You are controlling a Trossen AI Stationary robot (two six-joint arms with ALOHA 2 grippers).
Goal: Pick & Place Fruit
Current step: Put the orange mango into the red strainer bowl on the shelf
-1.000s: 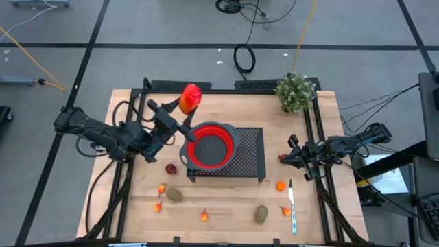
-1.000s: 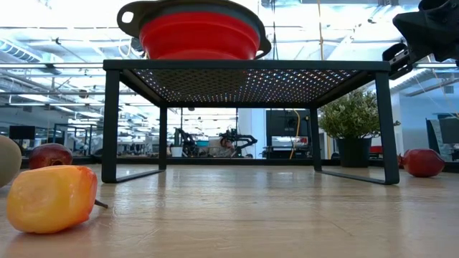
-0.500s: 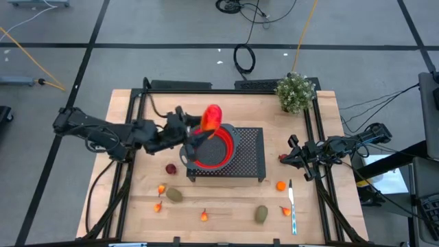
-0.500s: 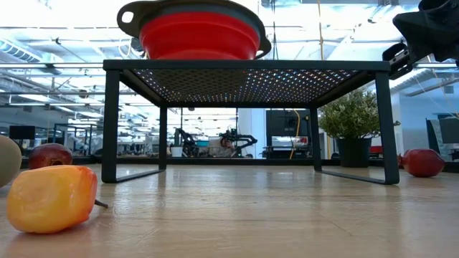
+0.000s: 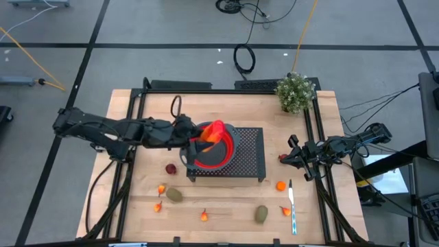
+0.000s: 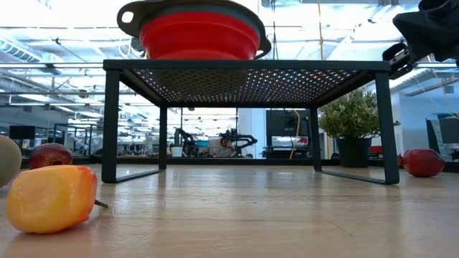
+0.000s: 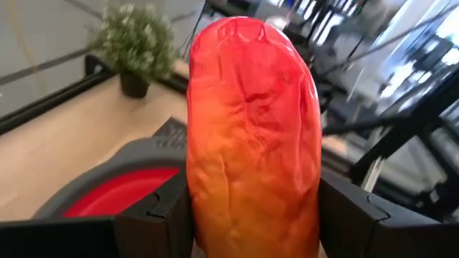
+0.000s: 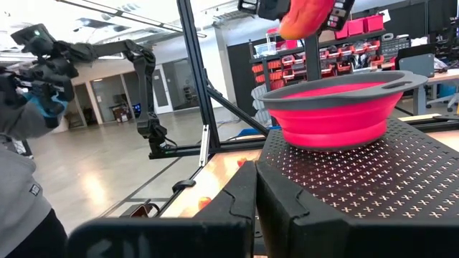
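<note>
Carried further over the table since a second ago: long orange-red fruit (image 5: 214, 132), earlier above the bare wood behind the rack, now over the rim of the red colander (image 5: 223, 152); pinched between the two fingers of the left gripper (image 7: 252, 215), jaws spread wide around its sides, clear in the left wrist view; seen from the right wrist view hanging just above the bowl's far rim (image 8: 305, 18); colander sitting on the black perforated rack (image 5: 250, 161) mid-table.

Parked at the right edge of the table, unchanged: right gripper (image 5: 288, 156), fingers pressed together, holding nothing.

Scattered on the wood in front of the rack: dark red round fruit (image 5: 171, 168); two brownish-green ovals (image 5: 175, 195) and (image 5: 261, 214); small orange pieces (image 5: 280, 185), (image 5: 204, 216), (image 5: 159, 206); near the low camera, a yellow-orange piece (image 6: 51, 198).

Lying beside the right front corner: silver utensil with light-blue handle (image 5: 292, 204); standing at the far right corner, potted plant (image 5: 295, 91).
</note>
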